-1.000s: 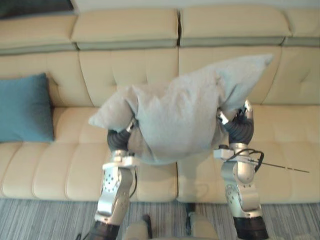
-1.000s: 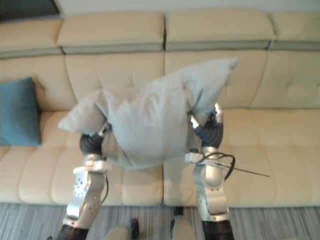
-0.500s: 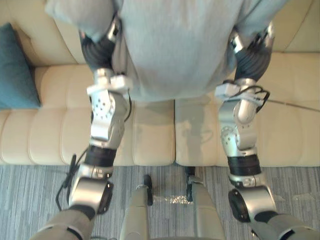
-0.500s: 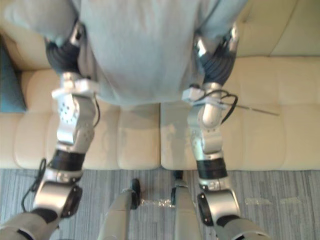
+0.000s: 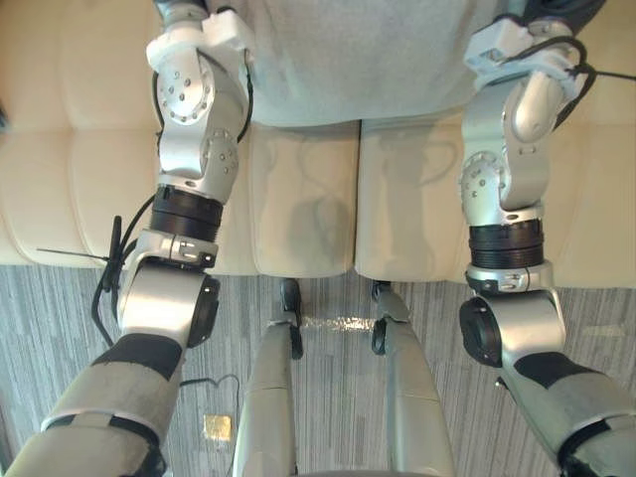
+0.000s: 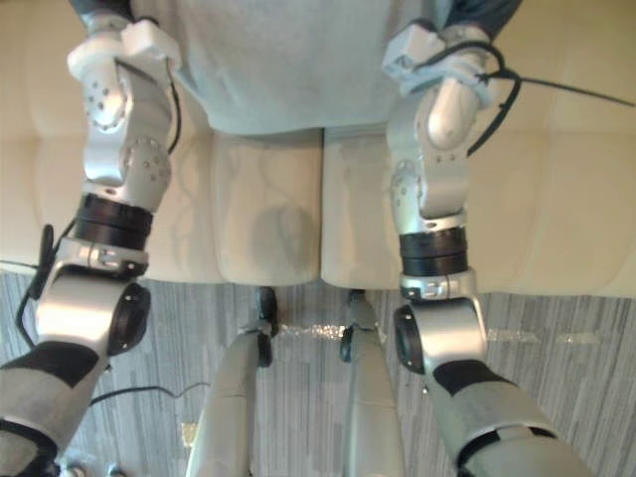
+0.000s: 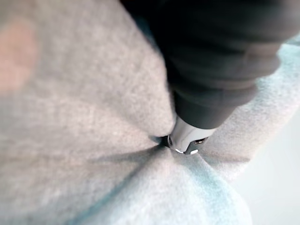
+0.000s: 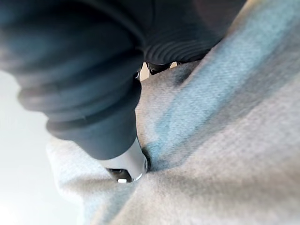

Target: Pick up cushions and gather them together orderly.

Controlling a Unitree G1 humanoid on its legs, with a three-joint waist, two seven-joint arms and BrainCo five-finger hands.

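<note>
Slippage is posing the main hazard at this point: the grey cushion (image 5: 358, 60) is hanging in the air between the two raised arms, above the rear part of the sofa (image 5: 308, 219) seat, over the seam between two seat sections. The left hand (image 7: 187, 138) is pinching the cloth, with a silver digit sinking into the fabric and creases running toward it. The right hand (image 8: 124, 166) is doing the same on the opposite side, its digit pressing into a fold of the cover. Both grips appear to be taking cloth rather than filling, so the cover is likely stretching under the cushion's weight. One side could pull free, leaving the cushion swinging from the other hand or dropping toward the front edge of the seat and the striped carpet (image 6: 556, 348). Uneven arm height could also be twisting the cushion, making an orderly placement harder. No container is taking part in this step; the sofa seat is serving as the receiving surface, and the sections directly under the cushion are lying bare.
</note>
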